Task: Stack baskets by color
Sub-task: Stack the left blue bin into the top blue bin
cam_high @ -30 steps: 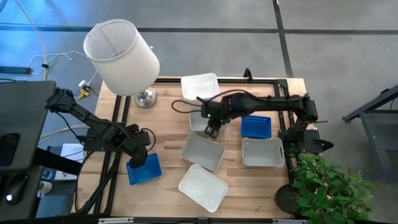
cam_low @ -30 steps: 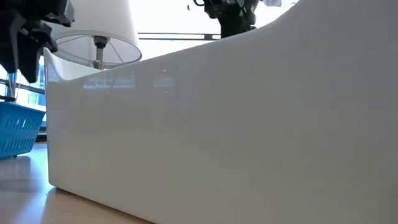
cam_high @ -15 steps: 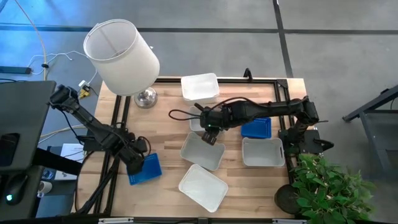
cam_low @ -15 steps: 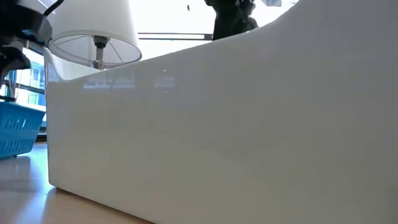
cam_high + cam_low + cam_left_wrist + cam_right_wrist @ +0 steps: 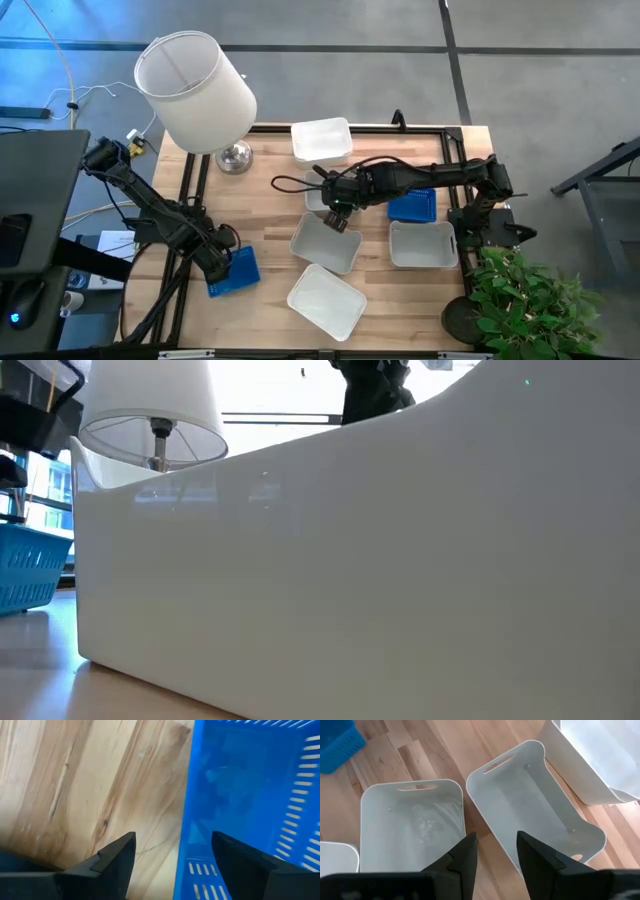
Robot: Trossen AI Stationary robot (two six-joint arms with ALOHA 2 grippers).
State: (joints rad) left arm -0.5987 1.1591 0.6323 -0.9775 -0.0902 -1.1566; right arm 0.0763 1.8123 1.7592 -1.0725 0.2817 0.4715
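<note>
A blue basket (image 5: 235, 270) stands on its base near the table's front left; it also shows in the low view (image 5: 30, 565). My left gripper (image 5: 214, 263) points down over that basket's left wall (image 5: 189, 820), open. One finger is over the bare wood and one over the basket's inside, and neither is seen to touch. My right gripper (image 5: 337, 216) hangs open, high above two white baskets (image 5: 415, 825) (image 5: 535, 815) at mid-table. A second blue basket (image 5: 412, 204) sits right of it.
More white baskets stand at the far edge (image 5: 322, 140), the near edge (image 5: 325, 300) and the right (image 5: 422, 245). One white wall (image 5: 350, 560) fills the low view. A lamp with a large white shade (image 5: 195, 90) stands far left, and a plant (image 5: 520, 300) near right.
My left gripper has come down and toward the table's near left, turning a little, until its open fingers straddle the blue basket's left wall. My right gripper has shifted slightly toward the near edge, then kept still. No basket has moved.
</note>
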